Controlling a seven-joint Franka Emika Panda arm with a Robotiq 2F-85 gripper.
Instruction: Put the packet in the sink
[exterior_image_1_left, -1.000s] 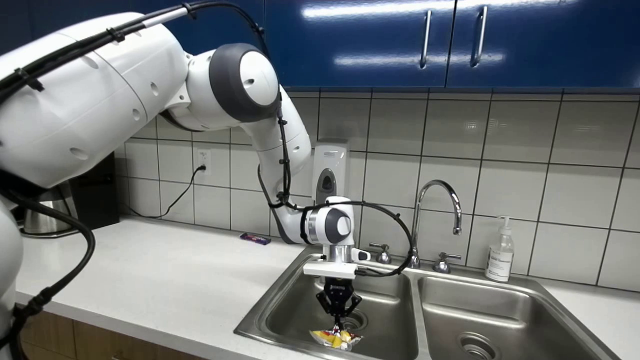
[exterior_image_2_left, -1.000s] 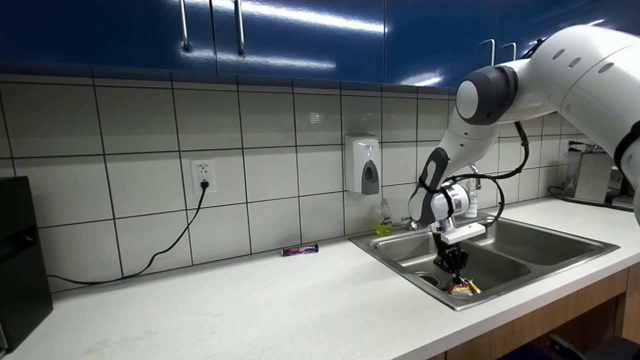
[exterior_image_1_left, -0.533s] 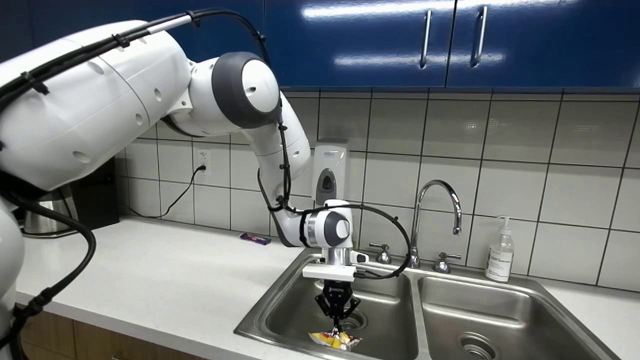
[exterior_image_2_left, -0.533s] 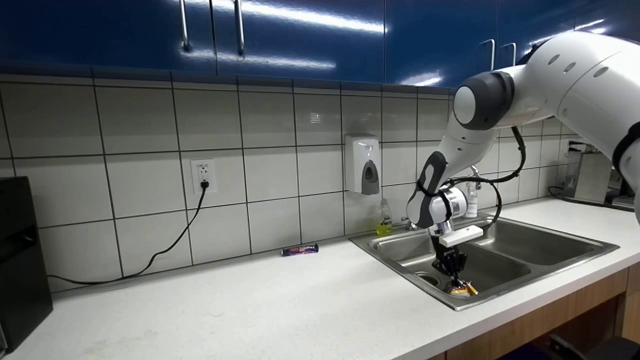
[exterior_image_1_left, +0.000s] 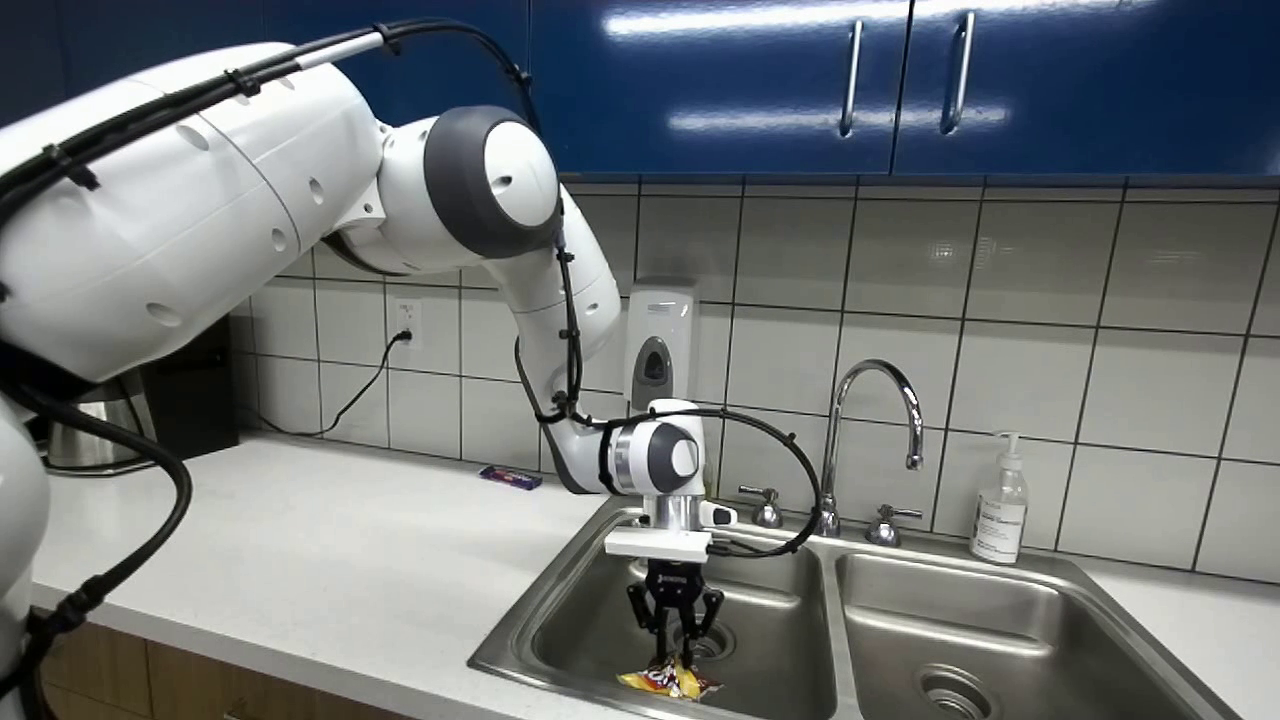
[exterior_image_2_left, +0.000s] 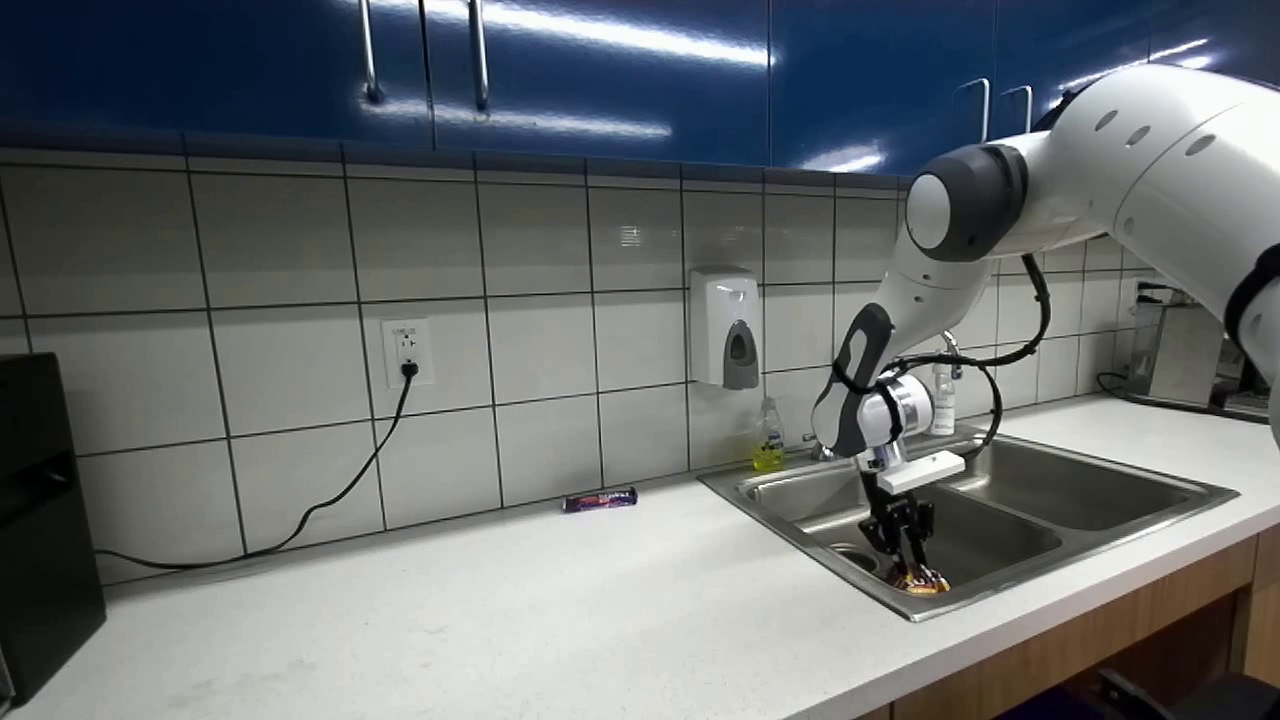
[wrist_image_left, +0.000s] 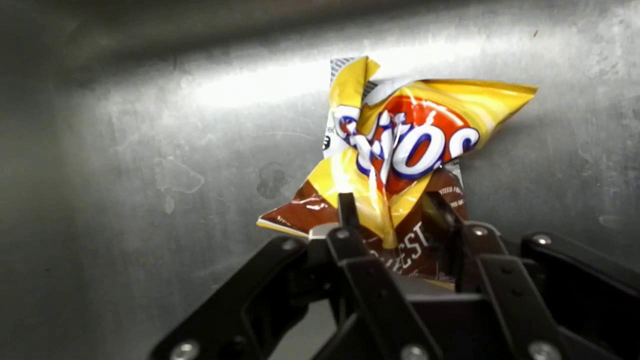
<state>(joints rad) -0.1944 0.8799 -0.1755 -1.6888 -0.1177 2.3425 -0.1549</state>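
The packet is a crumpled yellow, red and brown snack bag. It lies on the floor of the left basin of the steel sink. The packet also shows in an exterior view, near the front edge of the sink. In the wrist view the packet lies on bare metal, pinched into a crease. My gripper is just above the packet, partly open. In the wrist view the gripper's fingers stand apart, one on each side of the crease. Their tips cover part of the packet.
A chrome faucet rises behind the sink. A soap bottle stands behind the right basin. A dispenser hangs on the wall. A purple wrapper lies on the counter. A yellow soap bottle stands near the sink.
The arm has lowered slightly. The gripper's fingers, shut on the packet half a second ago, have spread apart. The packet is still crumpled on the basin floor.
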